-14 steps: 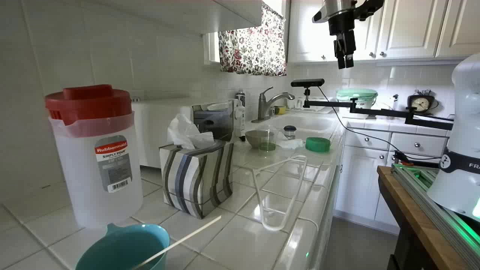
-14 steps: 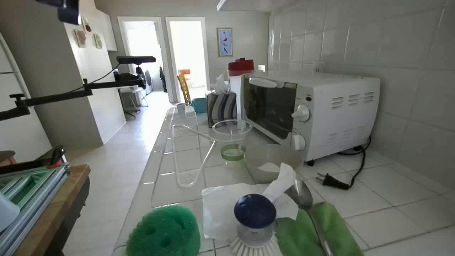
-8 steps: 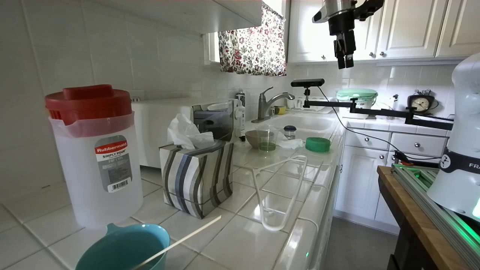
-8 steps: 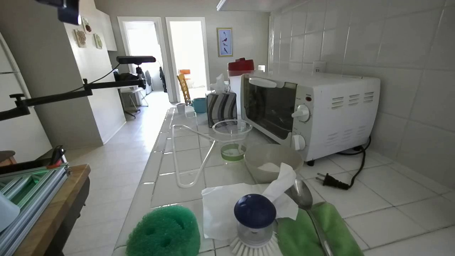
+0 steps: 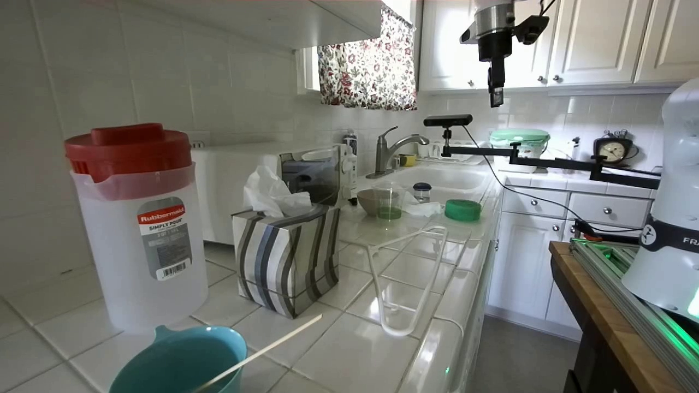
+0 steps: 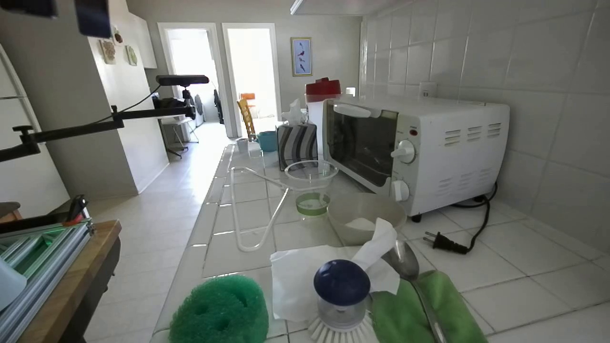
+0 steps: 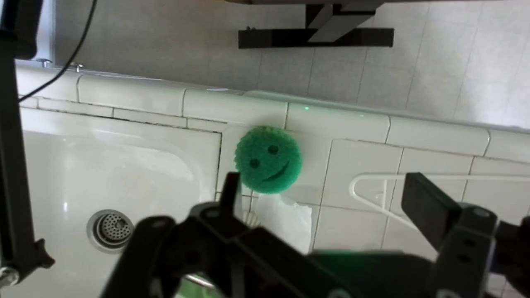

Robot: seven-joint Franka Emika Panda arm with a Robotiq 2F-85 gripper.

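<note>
My gripper (image 7: 325, 186) is open and empty in the wrist view, its two dark fingers wide apart. It hangs high above the counter (image 5: 377, 256); its fingers overlap in an exterior view (image 5: 496, 97). A round green sponge with a smiling face (image 7: 269, 160) lies below, near the left finger, and shows in both exterior views (image 5: 462, 210) (image 6: 221, 312). A white paper towel (image 7: 285, 221) lies beside it. A white hanger (image 7: 370, 177) lies below the right finger. A dish brush with a blue knob (image 6: 341, 283) is mostly hidden by the left finger in the wrist view.
A clear cup (image 6: 312, 183), beige bowl (image 6: 367, 216), spoon (image 6: 405, 262) and green cloth (image 6: 429, 305) stand or lie near the toaster oven (image 6: 448, 147). A striped tissue box (image 5: 289, 256), pitcher (image 5: 142, 229) and teal cup (image 5: 180, 360) stand farther along. A black camera arm (image 5: 546, 162) reaches over the sink (image 7: 124, 165).
My gripper has lowered slightly and turned, so its fingers now line up in an exterior view. The counter objects have not moved.
</note>
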